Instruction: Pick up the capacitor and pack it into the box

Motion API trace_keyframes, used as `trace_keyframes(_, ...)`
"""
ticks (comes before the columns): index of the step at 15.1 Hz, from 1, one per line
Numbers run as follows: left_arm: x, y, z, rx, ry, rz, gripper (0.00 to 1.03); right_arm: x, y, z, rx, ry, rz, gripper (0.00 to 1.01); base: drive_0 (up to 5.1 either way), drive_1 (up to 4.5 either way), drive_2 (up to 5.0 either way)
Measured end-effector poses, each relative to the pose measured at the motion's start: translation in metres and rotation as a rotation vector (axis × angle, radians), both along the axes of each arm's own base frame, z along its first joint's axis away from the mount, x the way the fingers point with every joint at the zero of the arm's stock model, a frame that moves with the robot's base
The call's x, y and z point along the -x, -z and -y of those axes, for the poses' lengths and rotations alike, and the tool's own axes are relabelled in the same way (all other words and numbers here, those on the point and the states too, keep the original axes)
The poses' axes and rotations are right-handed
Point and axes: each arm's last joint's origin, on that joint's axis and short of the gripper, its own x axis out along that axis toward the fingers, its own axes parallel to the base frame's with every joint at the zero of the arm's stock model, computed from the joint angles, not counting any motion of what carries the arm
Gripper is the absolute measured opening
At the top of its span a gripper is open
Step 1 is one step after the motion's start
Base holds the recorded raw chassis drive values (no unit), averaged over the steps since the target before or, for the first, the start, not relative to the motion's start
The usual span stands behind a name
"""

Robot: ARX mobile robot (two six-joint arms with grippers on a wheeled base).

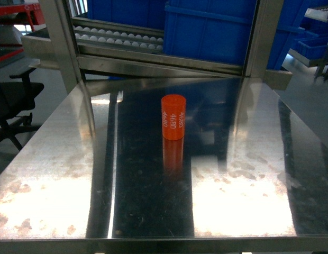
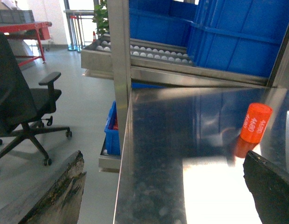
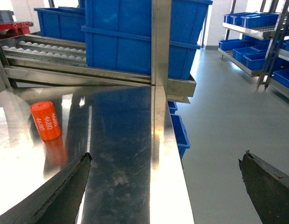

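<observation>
An orange cylindrical capacitor [image 1: 173, 117] with white "4680" print stands upright near the middle of the steel table [image 1: 58, 174]. In the left wrist view the capacitor [image 2: 255, 122] is at the right, just beyond the right finger. In the right wrist view the capacitor [image 3: 45, 120] is at the far left. My left gripper [image 2: 164, 179] is open over the table's left edge with nothing between its fingers. My right gripper [image 3: 165, 173] is open over the table's right edge, also holding nothing. Neither gripper shows in the head view. The box is out of view.
Blue plastic bins [image 1: 209, 29] sit on a roller rack [image 1: 116, 38] behind the table, between steel uprights [image 1: 61, 37]. A black office chair [image 2: 23, 107] stands on the floor to the left. Shelves of blue bins [image 3: 256, 42] line the right.
</observation>
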Motion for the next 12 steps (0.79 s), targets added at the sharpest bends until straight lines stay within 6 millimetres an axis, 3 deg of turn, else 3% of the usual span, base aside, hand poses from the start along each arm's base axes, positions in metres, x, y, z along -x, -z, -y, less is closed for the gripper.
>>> trace_keyframes(12, 0.0, 0.0003, 0.0, 0.0, 0.0, -0.004, 0.98, 0.0, 0.0004, 0.0, 0.0, 0.0, -0.004, 0.98, 0.0, 0.0, 0.0)
